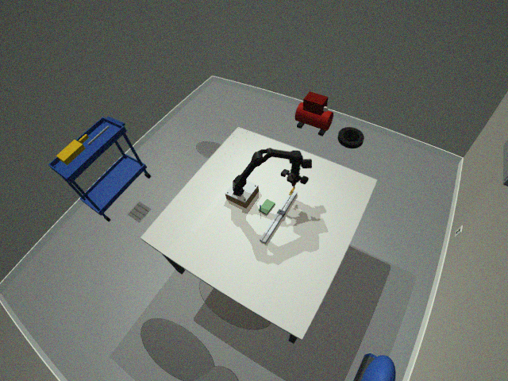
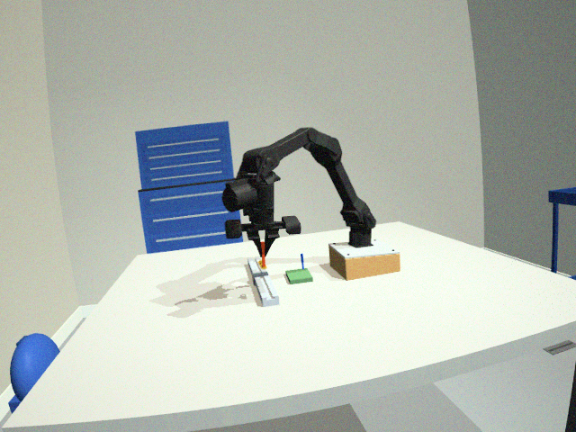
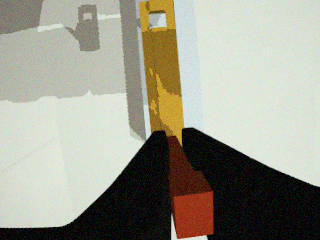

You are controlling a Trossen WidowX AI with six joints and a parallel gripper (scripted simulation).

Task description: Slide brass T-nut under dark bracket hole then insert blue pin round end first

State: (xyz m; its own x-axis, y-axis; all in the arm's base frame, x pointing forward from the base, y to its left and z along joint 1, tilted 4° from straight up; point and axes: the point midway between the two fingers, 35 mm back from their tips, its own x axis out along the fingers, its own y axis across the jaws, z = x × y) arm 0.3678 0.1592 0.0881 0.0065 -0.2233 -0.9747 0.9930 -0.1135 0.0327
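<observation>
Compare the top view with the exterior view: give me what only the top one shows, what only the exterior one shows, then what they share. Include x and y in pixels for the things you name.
Only the top view: a red compressor-like unit (image 1: 313, 117), a black tire (image 1: 351, 137) and a yellow box (image 1: 70, 152) on the cart's upper shelf.

Only the exterior view: a blue panel with pale stripes (image 2: 185, 164) against the wall.

Both: the arm (image 1: 250, 166) (image 2: 341, 181), its tool (image 1: 293, 182) (image 2: 264, 253) shut on the orange handle, the aluminum rail (image 1: 271, 230) (image 2: 267, 293), the green tray (image 1: 267, 205) (image 2: 299, 275), the blue pin (image 2: 302, 261) and part or all of the blue cart (image 1: 117, 180) (image 2: 554, 237).
</observation>
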